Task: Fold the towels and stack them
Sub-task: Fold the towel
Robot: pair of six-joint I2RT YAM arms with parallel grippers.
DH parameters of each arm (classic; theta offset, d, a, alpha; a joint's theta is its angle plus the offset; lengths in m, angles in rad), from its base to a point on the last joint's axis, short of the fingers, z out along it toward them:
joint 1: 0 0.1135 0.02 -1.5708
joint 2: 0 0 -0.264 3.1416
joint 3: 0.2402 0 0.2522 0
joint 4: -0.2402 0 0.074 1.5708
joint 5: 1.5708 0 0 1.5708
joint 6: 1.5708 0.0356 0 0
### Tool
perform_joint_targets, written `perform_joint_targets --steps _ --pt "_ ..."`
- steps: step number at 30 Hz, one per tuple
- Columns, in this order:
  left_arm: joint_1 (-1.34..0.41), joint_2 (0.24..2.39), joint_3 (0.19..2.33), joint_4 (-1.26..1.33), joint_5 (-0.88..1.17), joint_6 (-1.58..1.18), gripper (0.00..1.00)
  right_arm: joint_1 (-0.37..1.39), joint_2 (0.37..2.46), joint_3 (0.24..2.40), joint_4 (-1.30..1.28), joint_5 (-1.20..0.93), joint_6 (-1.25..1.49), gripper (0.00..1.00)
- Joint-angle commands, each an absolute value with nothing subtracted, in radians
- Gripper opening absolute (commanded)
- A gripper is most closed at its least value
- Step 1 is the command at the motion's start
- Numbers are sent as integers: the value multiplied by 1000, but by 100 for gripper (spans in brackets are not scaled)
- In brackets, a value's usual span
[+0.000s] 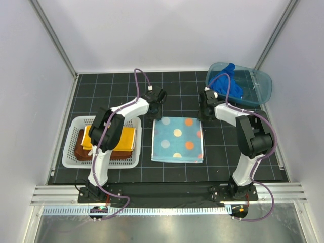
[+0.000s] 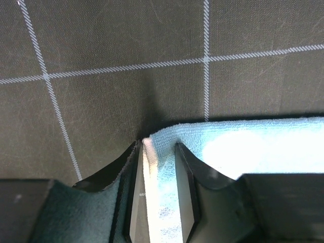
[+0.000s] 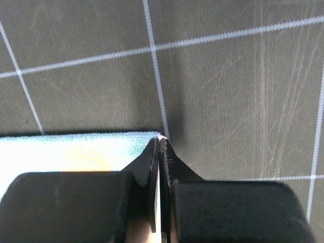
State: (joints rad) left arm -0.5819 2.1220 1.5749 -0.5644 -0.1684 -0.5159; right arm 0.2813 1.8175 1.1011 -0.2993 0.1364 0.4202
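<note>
Over black mat (image 1: 109, 91), both arms crouch, left tool (image 2: 159, 144) part open around one corner and right tool (image 3: 160, 139) pinching another corner of spotted towel (image 1: 177, 140).

- From above and behind the arm bases, you are looking down on the whole grid mat (image 1: 223, 147) from afar.
- Your left wrist camera is facing down at close range, the left gripper's fingers (image 2: 185, 202) filling the lower frame.
- Your right wrist camera is doing likewise, the right gripper's fingers (image 3: 152, 172) at bottom centre.
- All three views are sharing the spotted towel (image 1: 177, 139), at its upper corners.
</note>
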Motion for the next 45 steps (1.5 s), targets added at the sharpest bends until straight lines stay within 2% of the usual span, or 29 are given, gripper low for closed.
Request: perform_joint_targets --steps 1,13,29,32,35,36,39,45 --pt "-574 2123 1540 -555 -213 -514 38 267 1844 1144 -308 212 396 1" --pt "-558 2118 1554 -540 -241 -509 40 267 1858 1180 -322 227 376 1" --pt "-545 2181 1566 -512 -183 -505 32 267 1871 1181 -316 215 367 1" --pt "-543 2192 1565 -502 -163 -505 26 267 1873 1181 -314 207 365 1" --pt "-543 2194 1559 -489 -141 -502 14 267 1873 1181 -311 195 367 1" --pt "-545 2194 1560 -489 -138 -497 7 267 1873 1181 -311 195 367 1" --pt "-545 2186 1575 -489 -144 -488 0 265 1862 1178 -302 192 367 1" --pt "-543 2135 1572 -451 -173 -500 0 267 1832 1160 -264 204 371 1"
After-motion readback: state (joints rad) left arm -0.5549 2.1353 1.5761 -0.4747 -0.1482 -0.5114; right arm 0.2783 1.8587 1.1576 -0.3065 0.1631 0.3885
